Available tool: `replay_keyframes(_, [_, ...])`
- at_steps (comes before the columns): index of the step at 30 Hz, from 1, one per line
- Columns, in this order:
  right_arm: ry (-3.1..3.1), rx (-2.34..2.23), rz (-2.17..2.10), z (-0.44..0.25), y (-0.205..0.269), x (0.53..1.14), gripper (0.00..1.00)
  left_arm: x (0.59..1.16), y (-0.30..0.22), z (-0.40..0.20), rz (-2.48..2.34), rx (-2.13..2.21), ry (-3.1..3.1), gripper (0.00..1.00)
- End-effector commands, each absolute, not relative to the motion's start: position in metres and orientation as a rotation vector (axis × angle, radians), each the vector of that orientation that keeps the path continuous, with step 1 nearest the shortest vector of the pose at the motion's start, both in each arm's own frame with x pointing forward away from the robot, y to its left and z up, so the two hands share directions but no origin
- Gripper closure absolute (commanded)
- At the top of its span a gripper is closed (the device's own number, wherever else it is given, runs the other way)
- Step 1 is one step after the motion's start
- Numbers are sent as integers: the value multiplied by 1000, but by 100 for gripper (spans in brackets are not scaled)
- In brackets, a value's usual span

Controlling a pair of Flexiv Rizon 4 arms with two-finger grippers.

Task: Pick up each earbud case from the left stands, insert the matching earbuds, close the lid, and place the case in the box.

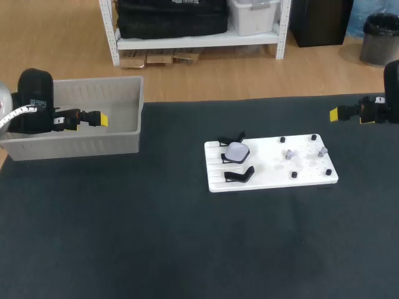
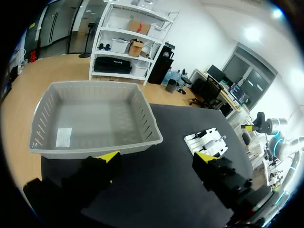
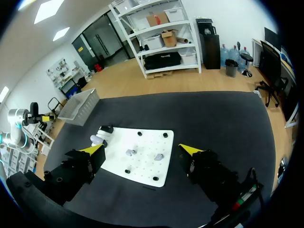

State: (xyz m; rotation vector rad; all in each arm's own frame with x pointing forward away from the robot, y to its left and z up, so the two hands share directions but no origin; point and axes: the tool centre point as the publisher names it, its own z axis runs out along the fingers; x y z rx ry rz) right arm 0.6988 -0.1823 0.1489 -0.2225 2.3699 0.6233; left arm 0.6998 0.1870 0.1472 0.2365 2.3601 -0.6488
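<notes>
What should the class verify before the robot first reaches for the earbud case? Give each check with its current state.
1. Left gripper open and empty: ok.
2. Right gripper open and empty: ok.
3. Earbud case on the white board, free of both grippers: ok.
4. Case lid open to take earbuds: cannot tell.
5. Two earbuds on the board: ok.
6. Box has room for the case: ok.
</notes>
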Motion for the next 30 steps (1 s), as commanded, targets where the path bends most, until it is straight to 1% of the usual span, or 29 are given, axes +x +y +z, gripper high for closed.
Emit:
replay_keyframes(1, [2370, -225, 628, 149, -183, 700, 0, 699, 186, 149, -640, 233, 2369, 0])
replay_keyframes(10, [2370, -225, 628, 149, -183, 700, 0, 699, 186, 149, -640, 233, 2369, 0])
replay_keyframes(14, [2370, -225, 628, 149, -183, 700, 0, 694, 181, 160, -784, 672, 2060, 0])
replay_keyframes(15, [2370, -225, 628, 149, -183, 700, 0, 693, 180, 161, -783, 712, 2005, 0])
replay_keyframes(17, [2370, -225, 628, 149, -183, 700, 0, 685, 177, 165, -757, 964, 1803, 0])
replay_keyframes(19, [2370, -225, 628, 149, -183, 700, 0, 683, 174, 165, -749, 1114, 1712, 0])
replay_keyframes(25, [2370, -225, 628, 149, -183, 700, 0, 672, 157, 171, -709, 1398, 1548, 0])
replay_keyframes(27, [2370, -225, 628, 149, -183, 700, 0, 666, 143, 173, -620, 1522, 1612, 0])
replay_keyframes(30, [2370, -225, 628, 149, -183, 700, 0, 666, 143, 173, -620, 1522, 1612, 0])
